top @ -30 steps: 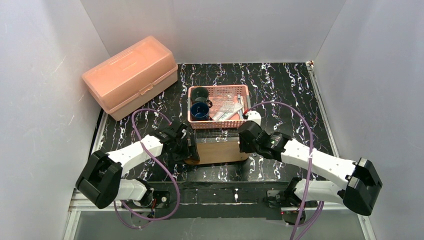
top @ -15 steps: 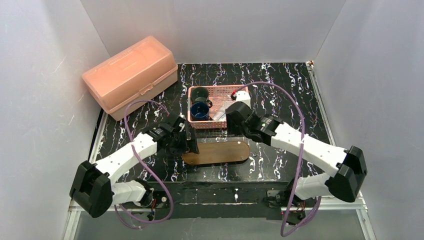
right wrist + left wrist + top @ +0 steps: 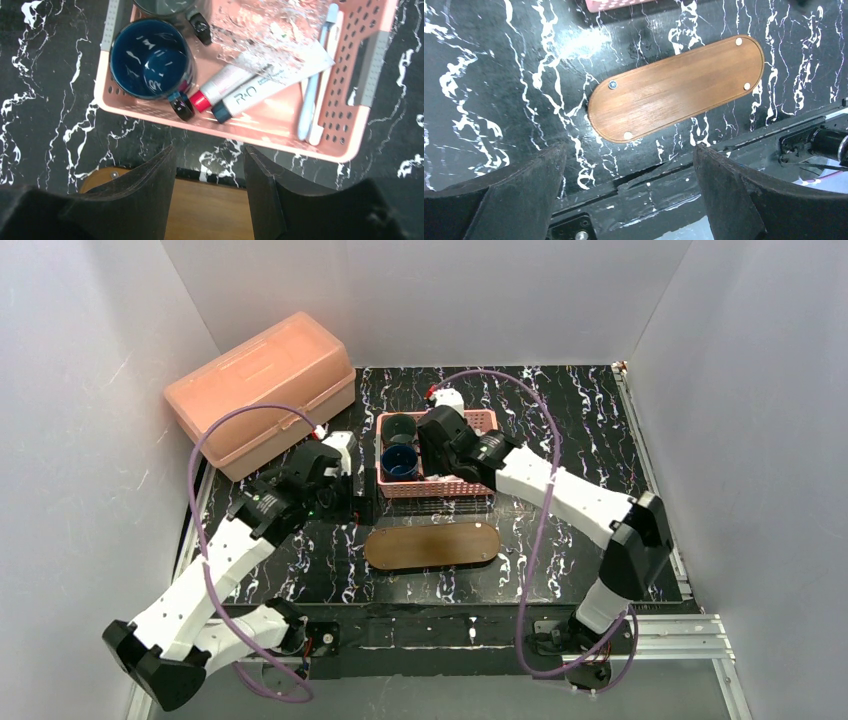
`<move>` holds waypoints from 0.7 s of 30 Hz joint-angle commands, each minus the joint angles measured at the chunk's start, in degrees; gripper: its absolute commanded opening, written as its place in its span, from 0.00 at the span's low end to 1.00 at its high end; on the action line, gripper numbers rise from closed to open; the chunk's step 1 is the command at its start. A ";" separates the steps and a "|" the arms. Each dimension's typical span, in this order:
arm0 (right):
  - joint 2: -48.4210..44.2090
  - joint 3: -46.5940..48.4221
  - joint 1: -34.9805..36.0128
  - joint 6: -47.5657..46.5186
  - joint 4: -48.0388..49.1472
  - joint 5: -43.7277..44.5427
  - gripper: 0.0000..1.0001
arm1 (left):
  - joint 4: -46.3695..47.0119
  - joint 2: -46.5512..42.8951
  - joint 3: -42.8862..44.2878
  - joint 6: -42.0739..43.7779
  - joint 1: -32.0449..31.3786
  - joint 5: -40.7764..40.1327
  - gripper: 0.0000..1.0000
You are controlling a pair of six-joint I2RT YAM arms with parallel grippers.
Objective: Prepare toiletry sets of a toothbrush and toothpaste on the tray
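Note:
The brown oval wooden tray (image 3: 432, 547) lies flat and bare on the black marbled table, in front of the pink basket (image 3: 470, 486). It also shows in the left wrist view (image 3: 676, 89). In the basket lie two silvery toothpaste tubes, one red-capped (image 3: 225, 84) and one dark-capped (image 3: 272, 84), and one light-blue and one white toothbrush (image 3: 316, 95) along its right side. My right gripper (image 3: 437, 458) hovers open and empty above the basket's near rim (image 3: 209, 190). My left gripper (image 3: 357, 503) is open and empty, raised left of the tray (image 3: 629, 195).
A blue mug (image 3: 150, 60) and a dark mug (image 3: 401, 427) stand in the basket's left part, with a clear plastic box (image 3: 270, 22) at its back. A large peach lidded box (image 3: 262, 390) sits at the back left. White walls surround the table.
A second ago both grippers held the tray tilted on edge. It now lies flat; the left gripper has lifted back to the left, and the right has moved over the basket.

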 commanded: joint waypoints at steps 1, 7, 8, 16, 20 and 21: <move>4.93 6.67 -0.71 -1.80 1.19 -1.47 0.61 | -4.86 -3.23 2.97 6.13 -0.13 -3.60 0.98; 12.80 14.01 -1.83 -2.37 0.21 -2.56 0.61 | -4.36 -5.46 3.51 10.22 -0.14 -2.93 0.98; 13.81 15.04 -2.22 -2.45 0.14 -2.59 0.61 | -4.06 -5.72 3.52 10.79 -0.13 -2.87 0.98; 21.06 22.74 -5.73 -2.61 -2.47 0.40 0.57 | 0.71 -9.05 -1.94 11.09 -0.15 -4.39 0.98; 23.49 24.76 -7.48 -1.93 -2.76 1.05 0.54 | 3.80 -11.30 -5.23 10.31 -0.13 -4.57 0.98; 23.93 25.06 -7.69 -1.72 -2.70 1.45 0.53 | 4.44 -11.68 -6.01 10.30 -0.15 -4.54 0.98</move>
